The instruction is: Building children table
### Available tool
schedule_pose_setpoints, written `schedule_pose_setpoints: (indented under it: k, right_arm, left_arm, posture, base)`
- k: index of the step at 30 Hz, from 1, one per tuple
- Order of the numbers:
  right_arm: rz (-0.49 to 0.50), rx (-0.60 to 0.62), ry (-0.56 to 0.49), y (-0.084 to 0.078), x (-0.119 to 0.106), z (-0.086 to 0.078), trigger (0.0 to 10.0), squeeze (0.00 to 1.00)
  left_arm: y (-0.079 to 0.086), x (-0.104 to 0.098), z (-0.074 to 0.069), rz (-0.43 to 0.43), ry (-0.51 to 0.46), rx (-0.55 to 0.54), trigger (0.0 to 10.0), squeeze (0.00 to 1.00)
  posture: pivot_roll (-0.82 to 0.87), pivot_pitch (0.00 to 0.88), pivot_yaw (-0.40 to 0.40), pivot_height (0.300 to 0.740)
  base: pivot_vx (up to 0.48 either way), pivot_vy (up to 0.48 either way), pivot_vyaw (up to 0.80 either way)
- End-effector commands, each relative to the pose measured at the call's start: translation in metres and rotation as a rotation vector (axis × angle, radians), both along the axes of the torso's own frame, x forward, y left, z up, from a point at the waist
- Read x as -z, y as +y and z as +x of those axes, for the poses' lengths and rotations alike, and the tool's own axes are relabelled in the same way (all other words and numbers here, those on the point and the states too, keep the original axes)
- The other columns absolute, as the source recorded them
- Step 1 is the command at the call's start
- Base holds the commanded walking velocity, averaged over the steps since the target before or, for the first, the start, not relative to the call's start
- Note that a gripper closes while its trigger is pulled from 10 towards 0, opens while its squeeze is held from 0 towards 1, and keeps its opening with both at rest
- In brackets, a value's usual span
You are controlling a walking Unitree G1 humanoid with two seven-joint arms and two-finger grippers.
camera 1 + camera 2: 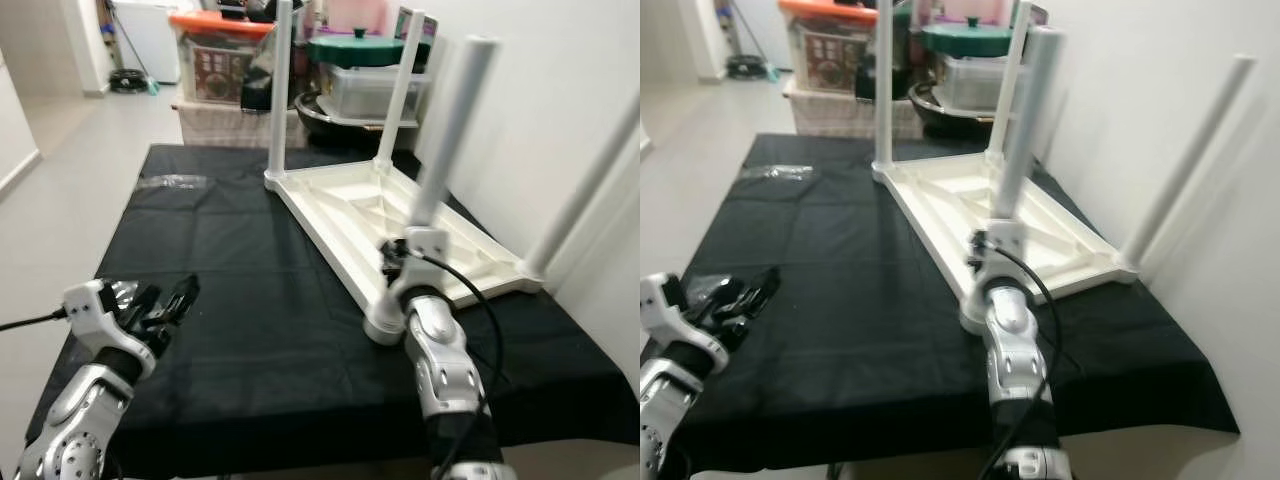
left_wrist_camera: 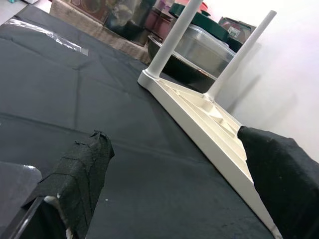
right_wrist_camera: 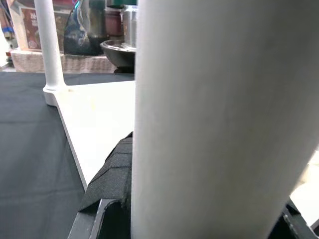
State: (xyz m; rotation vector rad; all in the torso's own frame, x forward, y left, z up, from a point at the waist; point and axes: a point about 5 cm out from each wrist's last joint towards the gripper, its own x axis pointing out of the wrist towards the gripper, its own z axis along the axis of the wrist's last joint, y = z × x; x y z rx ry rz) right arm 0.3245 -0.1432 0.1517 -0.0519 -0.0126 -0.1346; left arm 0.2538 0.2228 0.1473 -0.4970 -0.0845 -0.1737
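Tabletop [image 1: 400, 215], white plastic, lay upside down on the black cloth [image 1: 240, 300] toward the wall side of the work surface, ribbed underside up so the leg sockets were reachable from above. Going left to right: my left gripper [image 1: 165, 305] hovered low over the near-left part of the cloth, well apart from the tabletop, its fingers [image 2: 82, 174] spread and holding nothing; I judged it parked there to stay clear of the assembly. A clear plastic bag [image 1: 170, 182] lay farther back on the cloth, probably packaging. Far-left leg [image 1: 280, 90] and far-right leg [image 1: 400, 90] stood upright in their sockets. My right gripper [image 1: 405, 255] was at the near-left corner, closed around the lower part of the near leg [image 1: 450, 130]; the right wrist view showed the white tube pressed against one black finger [image 3: 112, 174]. Grip sat low on the leg, which I judged gave better control for seating it. That leg leaned slightly, so I could not tell whether it was fully home. Fourth leg [image 1: 585, 190] stood at the near-right corner, close by the wall [image 1: 560, 80]. Storage boxes [image 1: 220, 55] and pots sat behind.
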Motion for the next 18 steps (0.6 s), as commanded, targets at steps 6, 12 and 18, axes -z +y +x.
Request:
schedule_pose_setpoints:
  k: [6, 12, 18]
  right_arm:
    - [-0.016, -0.255, -0.004, 0.025, -0.008, -0.005, 10.0, 1.0]
    - [0.028, -0.548, -0.097, 0.019, -0.04, 0.026, 10.0, 0.0]
    - [-0.012, -1.018, -0.065, 0.023, -0.045, 0.03, 10.0, 0.0]
  left_arm:
    - [-0.004, 0.002, 0.002, -0.006, 0.011, 0.02, 10.0, 0.0]
    - [-0.002, 0.001, 0.002, -0.005, 0.009, 0.02, 10.0, 0.0]
    - [0.0, 0.0, 0.002, 0.001, 0.005, 0.013, 10.0, 0.0]
  posture:
    - [-0.03, 0.0, -0.084, 0.74]
    - [-0.01, 0.0, -0.089, 0.74]
    - [0.01, 0.0, -0.102, 0.74]
  base:
    - [0.0, 0.0, 0.0]
    - [0.0, 0.0, 0.0]
    - [0.0, 0.0, 0.0]
